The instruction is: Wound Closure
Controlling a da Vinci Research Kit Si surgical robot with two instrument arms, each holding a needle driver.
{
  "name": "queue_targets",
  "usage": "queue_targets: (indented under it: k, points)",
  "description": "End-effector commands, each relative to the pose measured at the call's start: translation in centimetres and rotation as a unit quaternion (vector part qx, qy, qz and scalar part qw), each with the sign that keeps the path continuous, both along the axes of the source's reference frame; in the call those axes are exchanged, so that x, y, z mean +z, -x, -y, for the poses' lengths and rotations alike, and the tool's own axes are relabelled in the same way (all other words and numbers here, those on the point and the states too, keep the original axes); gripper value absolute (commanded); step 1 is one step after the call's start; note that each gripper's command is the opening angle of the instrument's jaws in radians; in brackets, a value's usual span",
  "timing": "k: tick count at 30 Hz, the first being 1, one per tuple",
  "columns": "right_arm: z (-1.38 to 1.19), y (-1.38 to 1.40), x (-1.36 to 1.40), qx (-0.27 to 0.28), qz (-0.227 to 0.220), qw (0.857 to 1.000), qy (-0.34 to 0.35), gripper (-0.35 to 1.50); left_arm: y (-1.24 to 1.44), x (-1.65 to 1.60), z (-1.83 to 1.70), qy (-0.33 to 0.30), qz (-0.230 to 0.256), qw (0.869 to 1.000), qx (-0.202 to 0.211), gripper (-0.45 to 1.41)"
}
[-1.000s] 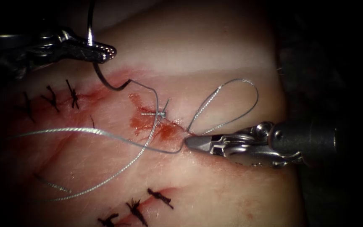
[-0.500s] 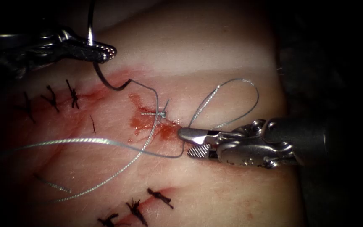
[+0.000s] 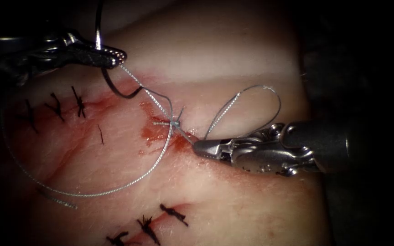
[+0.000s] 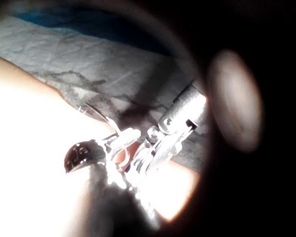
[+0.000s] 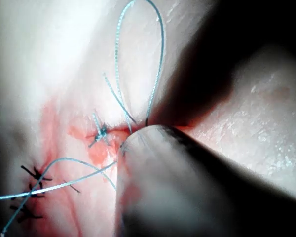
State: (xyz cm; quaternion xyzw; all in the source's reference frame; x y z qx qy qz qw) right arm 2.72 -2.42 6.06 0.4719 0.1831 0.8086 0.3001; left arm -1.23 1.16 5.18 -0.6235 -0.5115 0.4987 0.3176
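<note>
The needle (image 3: 110, 84) was gripped mid-curve by the closed left end effector (image 3: 115, 55), clear of the tissue (image 3: 233, 54), its thread end hanging beneath. The thread (image 3: 151, 95) was clamped by the right end effector (image 3: 201, 148) just right of the knot (image 3: 175, 123). Open tissue lay above both. Dark sutures (image 3: 78, 104) sat below the left one.

Surg. practice bench, pork tissue (image 3: 233, 54) w/ stitches (image 3: 79, 102), cloth (image 4: 89, 59)
</note>
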Motion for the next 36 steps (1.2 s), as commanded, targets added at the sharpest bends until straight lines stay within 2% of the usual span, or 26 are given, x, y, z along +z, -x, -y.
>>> queue_targets:
  k: [1, 5, 6, 7, 8, 9, 11, 13, 15, 18, 19, 27, 28, 29, 32, 36]
  points:
    - [0.04, -0.03, 0.00, -0.009, -0.001, 1.000, 0.001, -0.35, 0.05, 0.05, 0.01, 0.000, 0.000, 1.000, 0.000, -0.45]
    - [0.02, -0.01, -0.07, -0.009, -0.002, 1.000, -0.002, -0.35, 0.04, 0.05, 0.01, 0.000, 0.000, 1.000, 0.000, -0.45]
    - [-0.03, -0.04, -0.15, 0.022, -0.003, 0.998, -0.064, 0.37, 0.04, 0.05, 0.01, 0.000, 0.000, 1.000, 0.000, -0.45]
    - [-0.05, -0.05, -0.20, 0.034, -0.004, 0.996, -0.088, 0.63, 0.04, 0.05, 0.01, 0.000, 0.000, 1.000, 0.000, -0.45]
    - [-0.05, -0.05, -0.20, 0.034, -0.004, 0.996, -0.088, 0.63, 0.04, 0.05, 0.01, 0.000, 0.000, 1.000, 0.000, -0.45]
    - [-0.08, -0.07, -0.29, 0.055, -0.013, 0.991, -0.122, 0.73, 0.04, 0.05, 0.01, 0.000, 0.000, 1.000, 0.001, -0.45]
    - [-0.07, -0.09, -0.33, 0.061, -0.028, 0.990, -0.127, 0.81, 0.04, 0.05, 0.01, 0.000, 0.000, 1.000, 0.000, -0.45]
    - [-0.04, -0.15, -0.31, 0.068, -0.050, 0.988, -0.125, 0.74, 0.05, 0.05, 0.01, 0.000, 0.000, 1.000, 0.000, -0.45]
    - [-0.04, -0.18, -0.29, 0.072, -0.051, 0.988, -0.129, 0.79, 0.05, 0.05, 0.01, 0.000, 0.000, 1.000, 0.000, -0.45]
    - [-0.05, -0.19, -0.24, 0.082, -0.051, 0.985, -0.146, 0.71, 0.05, 0.05, 0.01, 0.000, 0.000, 1.000, 0.000, -0.45]
    - [-0.05, -0.20, -0.20, 0.086, -0.051, 0.983, -0.153, 0.51, 0.05, 0.05, 0.01, 0.000, 0.000, 1.000, 0.000, -0.45]
    - [-0.03, -0.20, -0.01, 0.098, -0.052, 0.980, -0.168, 0.51, 0.05, 0.04, 0.02, 0.000, 0.000, 1.000, 0.000, -0.45]
    - [-0.03, -0.21, 0.00, 0.100, -0.050, 0.979, -0.173, 0.14, 0.06, 0.04, 0.02, 0.000, 0.000, 1.000, 0.000, -0.45]
    - [-0.03, -0.22, 0.00, 0.102, -0.050, 0.978, -0.175, -0.06, 0.06, 0.04, 0.02, 0.000, 0.000, 1.000, 0.000, -0.45]
    - [-0.01, -0.24, -0.01, 0.109, -0.049, 0.974, -0.191, -0.35, 0.06, 0.04, 0.02, 0.000, 0.000, 1.000, 0.000, -0.45]
    - [-0.01, -0.19, -0.03, 0.101, -0.050, 0.977, -0.179, -0.35, 0.06, 0.04, 0.02, 0.000, 0.000, 1.000, 0.000, -0.45]
